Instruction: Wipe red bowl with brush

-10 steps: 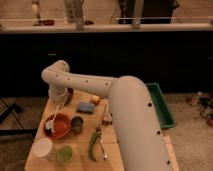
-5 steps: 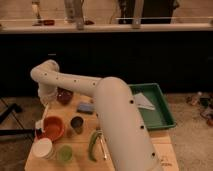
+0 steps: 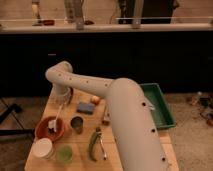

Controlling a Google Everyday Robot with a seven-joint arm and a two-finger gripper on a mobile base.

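The red bowl (image 3: 49, 131) is wide and orange-red and sits at the left of the wooden table (image 3: 117, 135). The brush (image 3: 56, 116) has a slim white handle that slants up to the right, and its head rests inside the bowl. My gripper (image 3: 62, 101) hangs from the white arm (image 3: 100, 90) just above and right of the bowl, shut on the top of the brush handle. The fingers are mostly hidden behind the wrist.
A small metal cup (image 3: 76, 123) stands right of the bowl. A blue sponge (image 3: 85, 107), green-handled tongs (image 3: 93, 145), a white cup (image 3: 43, 148) and a green cup (image 3: 64, 153) share the table. A green tray (image 3: 162, 107) is at the right edge. A dark maroon bowl (image 3: 69, 94) peeks from behind the wrist.
The gripper swung left over the bowl and then back to the right, with the brush head staying in the red bowl. The view has not shifted.
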